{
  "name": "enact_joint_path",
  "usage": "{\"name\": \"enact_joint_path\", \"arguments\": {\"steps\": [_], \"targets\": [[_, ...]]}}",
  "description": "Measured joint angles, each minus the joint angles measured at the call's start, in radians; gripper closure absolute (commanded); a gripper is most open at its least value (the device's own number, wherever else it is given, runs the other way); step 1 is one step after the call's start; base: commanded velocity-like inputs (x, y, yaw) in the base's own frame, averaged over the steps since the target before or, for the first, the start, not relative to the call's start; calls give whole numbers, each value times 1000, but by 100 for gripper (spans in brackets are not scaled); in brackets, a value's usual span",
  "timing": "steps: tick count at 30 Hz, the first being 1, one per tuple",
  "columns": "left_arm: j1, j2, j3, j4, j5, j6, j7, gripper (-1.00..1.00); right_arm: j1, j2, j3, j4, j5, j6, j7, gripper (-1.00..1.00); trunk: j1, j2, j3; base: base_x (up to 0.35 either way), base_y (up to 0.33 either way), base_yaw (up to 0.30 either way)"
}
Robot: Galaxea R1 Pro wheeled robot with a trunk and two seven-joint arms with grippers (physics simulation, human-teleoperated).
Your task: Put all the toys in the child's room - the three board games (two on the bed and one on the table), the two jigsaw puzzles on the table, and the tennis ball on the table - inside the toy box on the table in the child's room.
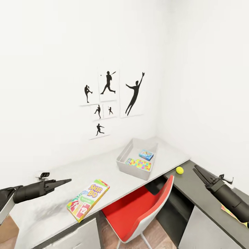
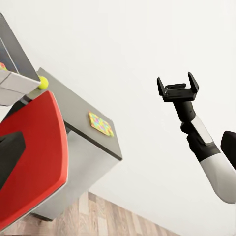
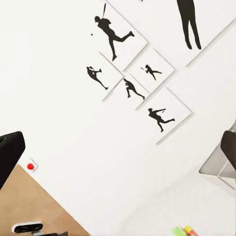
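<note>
The grey toy box stands on the pale table below the posters. In it lie a small blue board game and a jigsaw puzzle. The SKIP-BO board game lies flat at the table's front edge. A tennis ball rests on the dark lower section, as does a second jigsaw puzzle, partly under my right arm. My left gripper hovers left of the SKIP-BO box, open and empty. My right gripper hangs just right of the ball, open and empty.
A red-seated chair is tucked under the table between the two sections. Baseball-player posters hang on the white wall behind. A white wall closes the right side. A brown surface shows at the lower left.
</note>
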Motion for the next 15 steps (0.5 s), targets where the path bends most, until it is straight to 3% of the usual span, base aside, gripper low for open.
{"name": "enact_joint_path", "arguments": {"steps": [15], "targets": [[0, 0, 1, 0, 0, -2, 0, -100, 0, 1, 6, -1, 0, 4, -33, -100, 0, 0, -1, -46, 10, 285]]}}
